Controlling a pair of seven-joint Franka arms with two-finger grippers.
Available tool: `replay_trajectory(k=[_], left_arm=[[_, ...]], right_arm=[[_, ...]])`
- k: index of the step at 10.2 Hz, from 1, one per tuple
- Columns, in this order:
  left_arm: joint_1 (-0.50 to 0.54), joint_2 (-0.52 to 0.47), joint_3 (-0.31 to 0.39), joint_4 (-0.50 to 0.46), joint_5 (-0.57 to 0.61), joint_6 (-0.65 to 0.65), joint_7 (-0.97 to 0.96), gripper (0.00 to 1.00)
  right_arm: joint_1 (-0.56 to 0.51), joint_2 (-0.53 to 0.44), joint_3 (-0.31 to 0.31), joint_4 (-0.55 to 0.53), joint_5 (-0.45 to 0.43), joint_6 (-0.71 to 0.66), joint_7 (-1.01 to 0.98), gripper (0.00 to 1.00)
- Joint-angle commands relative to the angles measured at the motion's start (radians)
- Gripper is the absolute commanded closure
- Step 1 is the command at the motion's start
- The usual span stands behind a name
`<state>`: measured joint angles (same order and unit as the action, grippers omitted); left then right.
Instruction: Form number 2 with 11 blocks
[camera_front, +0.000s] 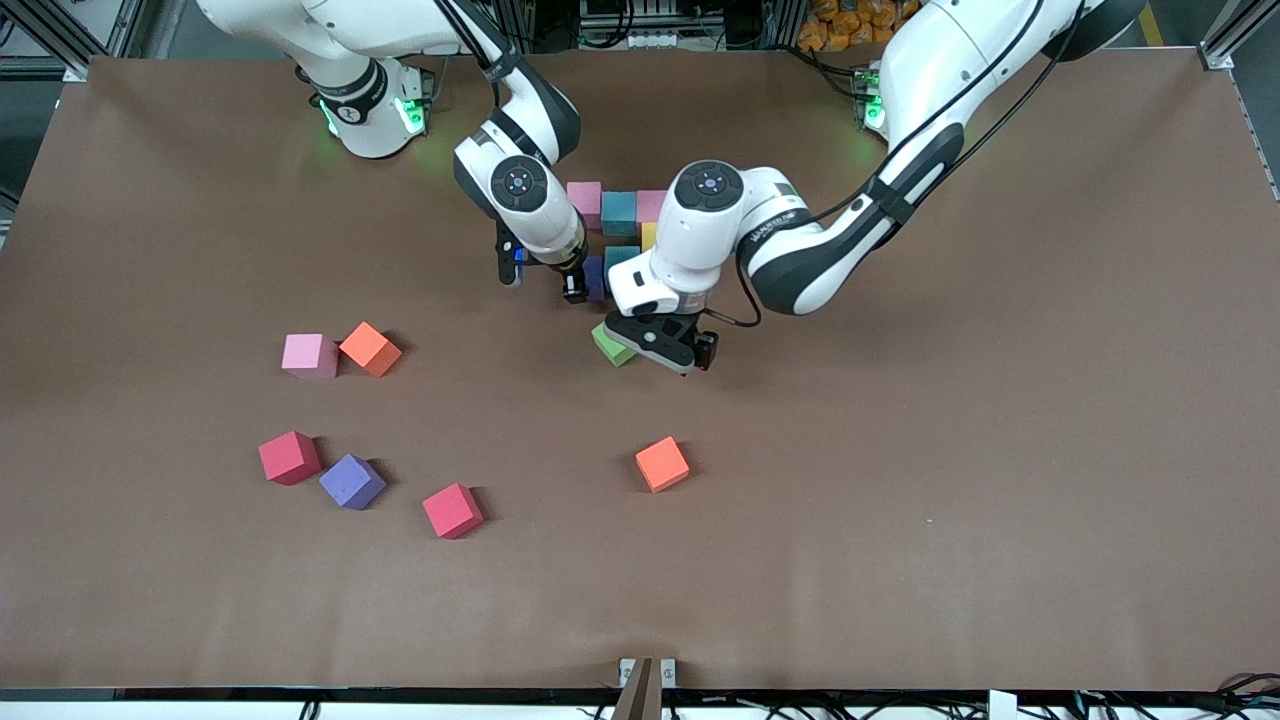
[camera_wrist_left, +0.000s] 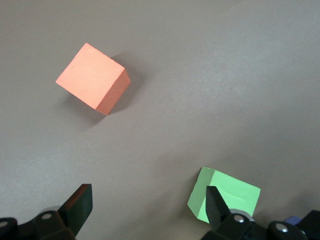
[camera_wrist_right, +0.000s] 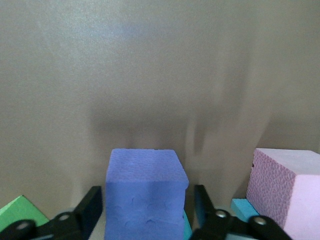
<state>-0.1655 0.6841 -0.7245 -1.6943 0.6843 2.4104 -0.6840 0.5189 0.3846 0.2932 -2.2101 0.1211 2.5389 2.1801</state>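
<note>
Right tool (camera_wrist_right: 145, 210) straddled the purple cube (camera_wrist_right: 145, 192) at the number 2 (camera_front: 620, 215), fingers spread just clear of its sides. Left tool (camera_wrist_left: 145, 207), spread and empty, hovered with the green cube (camera_wrist_left: 225, 195) at one fingertip, nearer than any loose block.

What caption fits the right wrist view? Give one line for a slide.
Right gripper straddles a purple block beside a pink block.
</note>
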Motion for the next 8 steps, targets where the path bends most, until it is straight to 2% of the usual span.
replay_trajectory(k=[1, 5, 8], left_arm=[[-0.008, 0.012, 0.004, 0.008, 0.035, 0.009, -0.022, 0.0], [-0.012, 0.02, 0.004, 0.007, 0.038, 0.021, -0.028, 0.0], [-0.034, 0.049, 0.004, 0.005, 0.087, 0.036, -0.031, 0.0]], right_arm=[[-0.013, -0.001, 0.024, -0.01, 0.012, 0.017, 0.024, 0.0], [-0.019, -0.021, 0.024, -0.002, 0.002, -0.023, 0.012, 0.0], [-0.065, -0.071, 0.023, 0.003, -0.001, -0.113, -0.135, 0.0]])
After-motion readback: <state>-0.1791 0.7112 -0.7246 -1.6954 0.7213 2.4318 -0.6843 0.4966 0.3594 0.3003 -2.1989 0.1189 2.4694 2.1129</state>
